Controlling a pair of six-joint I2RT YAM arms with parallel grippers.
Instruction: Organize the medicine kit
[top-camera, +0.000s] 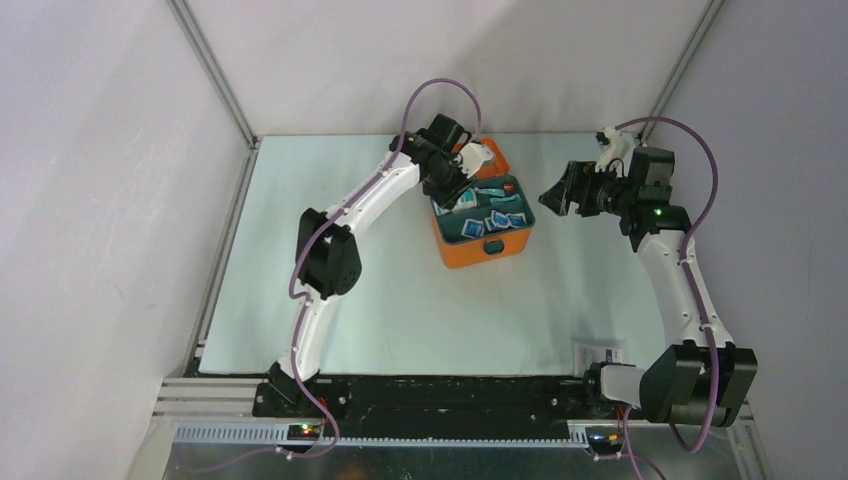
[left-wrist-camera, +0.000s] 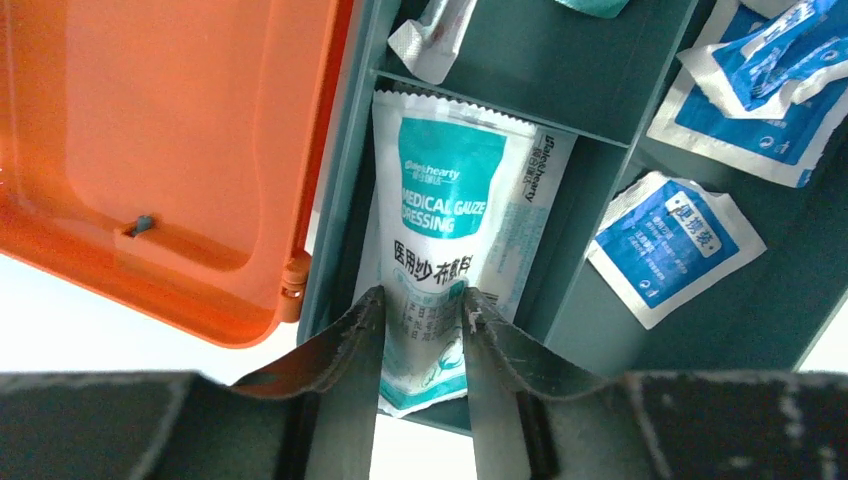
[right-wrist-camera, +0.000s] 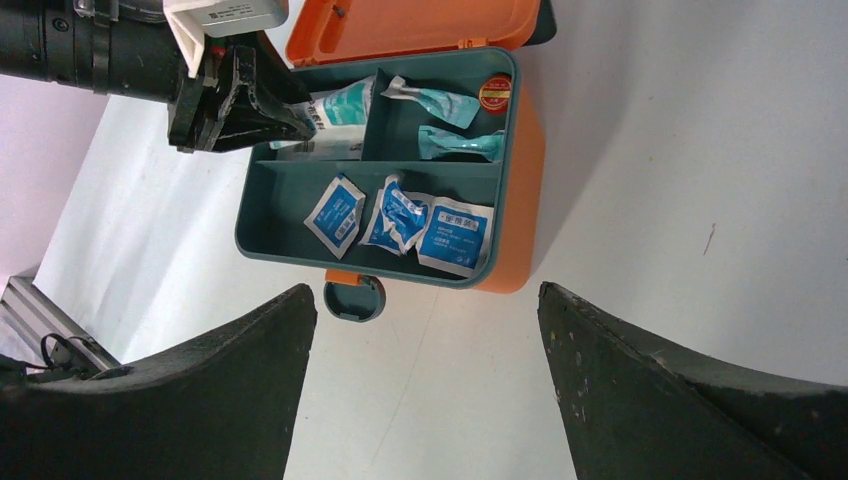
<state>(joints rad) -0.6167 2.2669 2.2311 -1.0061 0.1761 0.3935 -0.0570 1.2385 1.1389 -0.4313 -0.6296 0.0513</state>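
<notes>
Now | left fingers (left-wrist-camera: 335, 350) straddle gauze packet (left-wrist-camera: 445, 200) inside medicine kit (left-wrist-camera: 150, 150), grip unclear | right fingers (right-wrist-camera: 200, 400) spread, beside kit

Bright, even, diffuse light from above in all views.

Top view: pale table (top-camera: 400, 300) uniformly lit, shadows faint and soft-edged. Enclosure rails (top-camera: 213, 75) lean outward toward corners.

Left wrist view: table beyond orange lid (left-wrist-camera: 150, 130) blown out to white. Print on gauze packet (left-wrist-camera: 440, 220) sharp, with mild sheen. Left gripper fingers (left-wrist-camera: 335, 350) dark, soft-edged, close to lens.

Right wrist view: medicine kit (right-wrist-camera: 520, 200) crisp. Right gripper fingers (right-wrist-camera: 640, 390) underexposed, slightly blurred.
</notes>
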